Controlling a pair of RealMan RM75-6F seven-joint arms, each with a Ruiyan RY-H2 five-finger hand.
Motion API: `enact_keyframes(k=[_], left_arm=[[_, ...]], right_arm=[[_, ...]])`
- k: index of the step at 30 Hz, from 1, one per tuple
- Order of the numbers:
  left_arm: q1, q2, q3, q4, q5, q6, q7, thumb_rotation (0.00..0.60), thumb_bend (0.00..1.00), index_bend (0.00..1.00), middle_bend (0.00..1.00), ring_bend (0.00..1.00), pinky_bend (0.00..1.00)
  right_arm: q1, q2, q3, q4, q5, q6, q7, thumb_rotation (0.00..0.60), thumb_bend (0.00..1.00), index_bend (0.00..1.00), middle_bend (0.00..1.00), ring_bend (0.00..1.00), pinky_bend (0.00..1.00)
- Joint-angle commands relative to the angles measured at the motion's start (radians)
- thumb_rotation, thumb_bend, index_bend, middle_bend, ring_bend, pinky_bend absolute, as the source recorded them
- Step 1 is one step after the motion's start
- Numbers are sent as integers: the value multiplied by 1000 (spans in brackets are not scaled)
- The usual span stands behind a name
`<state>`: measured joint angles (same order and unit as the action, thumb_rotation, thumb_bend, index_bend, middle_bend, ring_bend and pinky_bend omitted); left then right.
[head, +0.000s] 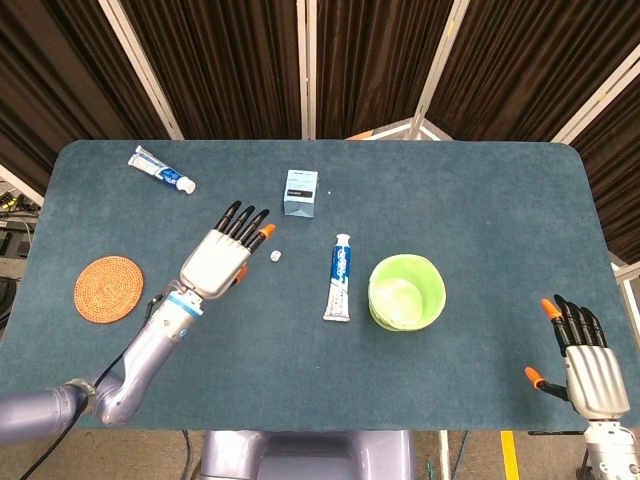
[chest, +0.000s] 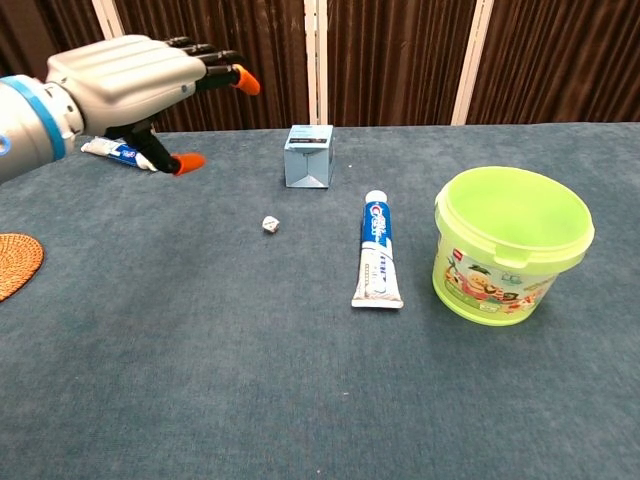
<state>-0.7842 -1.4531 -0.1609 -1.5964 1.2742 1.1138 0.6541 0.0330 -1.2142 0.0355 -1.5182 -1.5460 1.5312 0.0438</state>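
My left hand (head: 220, 255) (chest: 135, 82) hovers above the table with its fingers spread and nothing in it. A small white die (head: 276, 256) (chest: 270, 224) lies on the cloth just to the right of that hand. My right hand (head: 584, 358) hovers over the table's near right corner, fingers extended and empty; the chest view does not show it. A toothpaste tube (head: 339, 277) (chest: 378, 249) lies between the die and a green bucket (head: 406, 291) (chest: 508, 245). A small blue box (head: 300, 192) (chest: 309, 156) stands beyond the die.
A second toothpaste tube (head: 160, 170) (chest: 120, 152) lies at the far left. A woven round coaster (head: 108, 288) (chest: 15, 264) sits near the left edge. Dark curtains with white posts stand behind the table (head: 480, 190).
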Motion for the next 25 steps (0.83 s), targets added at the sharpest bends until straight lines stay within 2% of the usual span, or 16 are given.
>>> enact_keyframes(k=[1, 5, 8, 9, 11, 17, 21, 25], left_arm=[[47, 16, 36, -32, 34, 57, -15, 600, 374, 129, 0, 0, 0], [132, 33, 101, -57, 103, 164, -26, 600, 367, 127, 0, 0, 0], [168, 39, 128, -60, 133, 207, -33, 600, 364, 115, 0, 0, 0], [213, 48, 163, -65, 154, 255, -37, 600, 363, 108, 0, 0, 0], [265, 56, 201, -66, 184, 309, -42, 600, 361, 88, 0, 0, 0], [409, 78, 282, -70, 212, 427, -83, 600, 330, 43, 0, 0, 0], [495, 97, 320, -84, 211, 481, -78, 600, 289, 2, 0, 0, 0], [548, 107, 324, -95, 227, 531, -35, 600, 252, 0, 0, 0, 0]], right_arm=[[1, 0, 1, 0, 1, -2, 0, 600, 73, 0, 0, 0, 0], [2, -1, 0, 0, 2, -7, -9, 600, 73, 0, 0, 0, 0], [3, -3, -1, 0, 1, -8, -14, 600, 73, 0, 0, 0, 0], [3, -7, -4, 2, -2, -10, -20, 600, 73, 0, 0, 0, 0], [3, -11, -5, 4, -3, -11, -27, 600, 73, 0, 0, 0, 0], [6, -19, -8, 3, -7, -16, -44, 600, 73, 0, 0, 0, 0], [1, -19, -11, 1, -19, -1, -44, 600, 73, 0, 0, 0, 0], [-5, -13, -11, -4, -32, 21, -38, 600, 73, 0, 0, 0, 0]])
